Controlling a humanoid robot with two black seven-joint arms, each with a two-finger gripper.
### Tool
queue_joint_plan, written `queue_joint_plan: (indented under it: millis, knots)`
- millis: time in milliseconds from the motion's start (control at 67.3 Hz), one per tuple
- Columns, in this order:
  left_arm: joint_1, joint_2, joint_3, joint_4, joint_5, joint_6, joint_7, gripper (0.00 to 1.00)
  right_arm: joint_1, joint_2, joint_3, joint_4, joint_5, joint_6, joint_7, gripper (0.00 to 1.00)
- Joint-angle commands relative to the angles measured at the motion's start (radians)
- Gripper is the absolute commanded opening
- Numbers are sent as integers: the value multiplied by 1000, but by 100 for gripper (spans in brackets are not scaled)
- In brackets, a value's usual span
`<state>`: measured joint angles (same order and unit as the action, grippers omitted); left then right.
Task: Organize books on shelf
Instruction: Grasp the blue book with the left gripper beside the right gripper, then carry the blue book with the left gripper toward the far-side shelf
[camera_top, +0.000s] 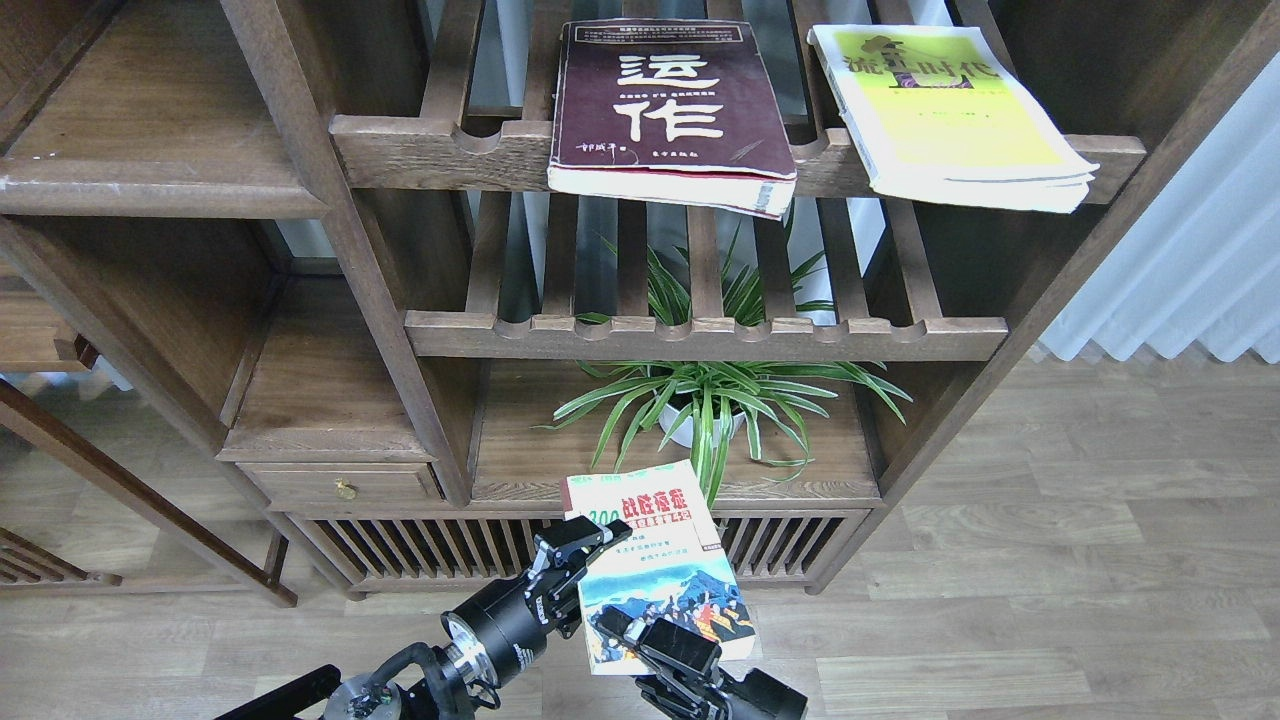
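Note:
The small "300" book (655, 560) with the blue picture is held in the air at the bottom centre, in front of the cabinet's base. My left gripper (578, 542) is shut on its left edge. My right gripper (650, 640) is shut on its lower edge, with the far finger hidden behind the cover. The thick maroon book (670, 100) lies flat on the upper slatted rack. The yellow-green book (950, 105) lies flat to its right, overhanging the rail. The solid dark-brown shelf (150, 185) is at the upper left and bare.
A potted spider plant (705, 410) stands on the low board just behind the held book. A bare slatted rack (700, 335) lies between it and the upper rack. A small drawer with a brass knob (345, 488) is at lower left. Wooden floor and a white curtain (1190, 270) are to the right.

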<state>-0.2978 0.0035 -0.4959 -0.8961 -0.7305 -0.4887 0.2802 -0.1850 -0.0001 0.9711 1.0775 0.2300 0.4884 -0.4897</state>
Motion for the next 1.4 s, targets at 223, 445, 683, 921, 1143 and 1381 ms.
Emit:
queue_joint_plan:
  millis: [223, 445, 683, 921, 1143, 1381]
  knots:
    - [5, 283, 2, -35, 6, 0, 51, 2, 101, 0, 9, -162, 8, 0, 37, 99]
    - [6, 470, -4, -69, 10, 0, 145, 2, 125, 0, 5, -208, 8, 0, 48, 99]
    - [-37, 693, 2, -116, 11, 0, 208, 2, 131, 0, 5, -237, 8, 0, 49, 99]
    - [-109, 877, -12, -188, 13, 0, 208, 3, 131, 0, 5, -245, 8, 0, 49, 99]
    - [-178, 1014, -35, -219, 13, 0, 208, 3, 131, 0, 8, -246, 6, 0, 49, 99]
    - [-227, 1150, -93, -257, 51, 0, 208, 4, 131, 0, 9, -246, 6, 0, 49, 99]
